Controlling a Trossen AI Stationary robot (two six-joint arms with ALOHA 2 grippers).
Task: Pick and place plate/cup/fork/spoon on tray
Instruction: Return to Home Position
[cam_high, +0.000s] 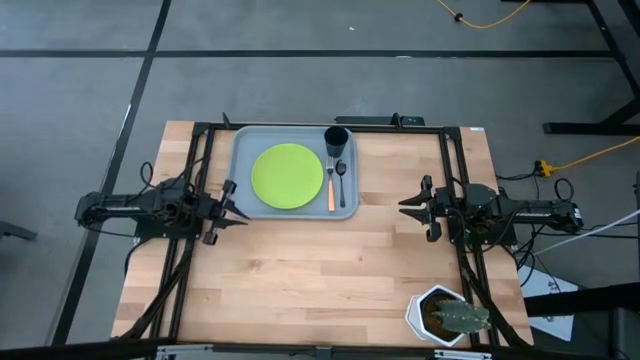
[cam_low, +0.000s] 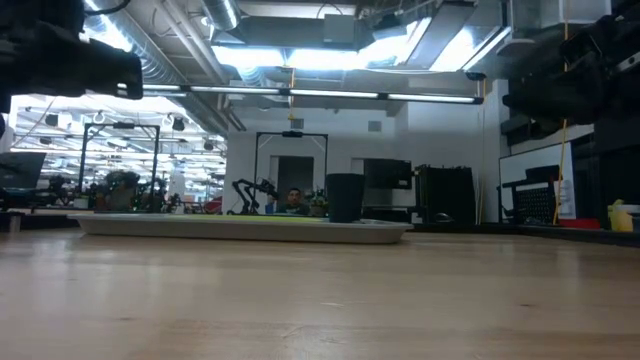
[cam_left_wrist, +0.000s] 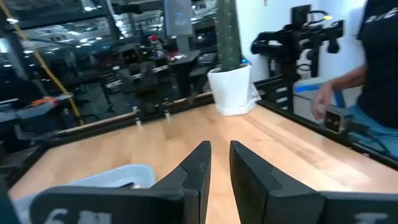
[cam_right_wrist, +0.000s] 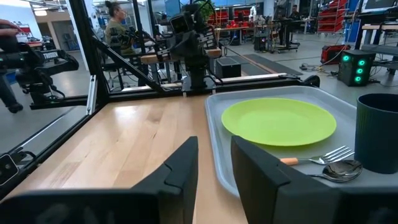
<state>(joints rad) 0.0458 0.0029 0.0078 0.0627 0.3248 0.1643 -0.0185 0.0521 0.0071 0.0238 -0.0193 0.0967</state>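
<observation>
The grey-blue tray lies at the table's far middle. On it are the lime-green plate, the black cup at its far right corner, the orange-handled fork and the dark spoon side by side right of the plate. The right wrist view shows the plate, fork, spoon and cup. My left gripper hovers just left of the tray, its fingers a little apart and empty. My right gripper hovers right of the tray, its fingers a little apart and empty.
A white hexagonal pot with a cactus stands at the table's near right corner and also shows in the left wrist view. A person stands beyond the table's near side. Bare wood lies between the arms, near the tray.
</observation>
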